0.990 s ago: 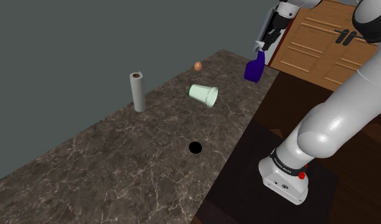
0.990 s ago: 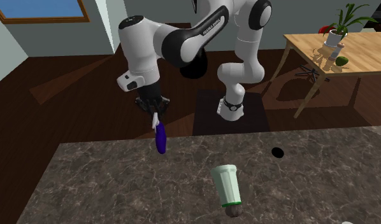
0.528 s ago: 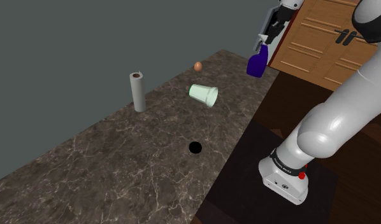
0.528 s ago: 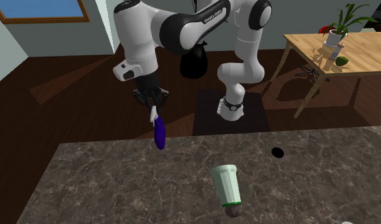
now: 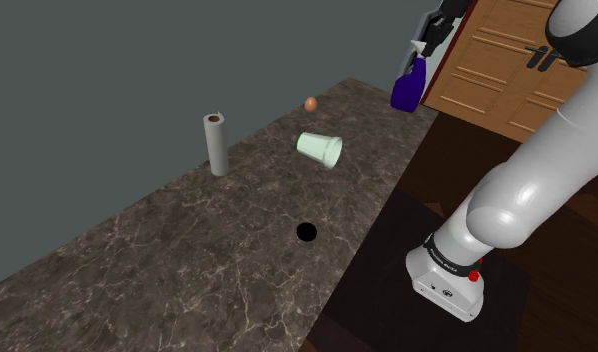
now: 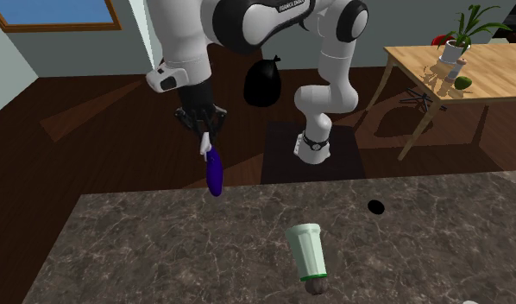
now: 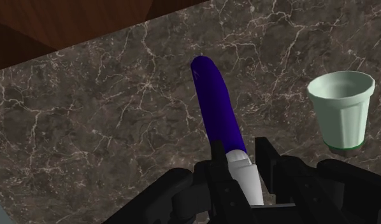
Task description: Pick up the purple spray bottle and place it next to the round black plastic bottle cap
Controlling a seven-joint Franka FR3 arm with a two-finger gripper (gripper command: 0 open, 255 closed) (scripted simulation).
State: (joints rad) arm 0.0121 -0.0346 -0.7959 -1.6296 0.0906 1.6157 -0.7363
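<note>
The purple spray bottle (image 5: 408,88) hangs in the air above the far right corner of the dark marble counter (image 5: 187,250), white head uppermost. My gripper (image 5: 420,52) is shut on that white head. In the second exterior view the spray bottle (image 6: 214,171) dangles below the gripper (image 6: 204,142), just inside the counter's far edge. In the wrist view the spray bottle (image 7: 216,119) stretches away from the gripper (image 7: 239,173), whose black fingers (image 7: 267,157) clasp its white neck. The round black cap (image 5: 306,232) lies flat near the counter's front edge, far from the bottle; the cap (image 6: 376,207) sits at the second exterior view's right.
A pale green cup (image 5: 320,148) lies on its side mid-counter, between bottle and cap. A grey upright roll (image 5: 217,144) and a small brown egg (image 5: 311,104) stand toward the back. Wooden cabinet doors (image 5: 507,60) rise behind the arm. The robot's stand (image 5: 449,275) sits on the floor.
The gripper has lifted the spray bottle higher off the counter over the last second. The cup, cap, roll and egg have stayed put.
</note>
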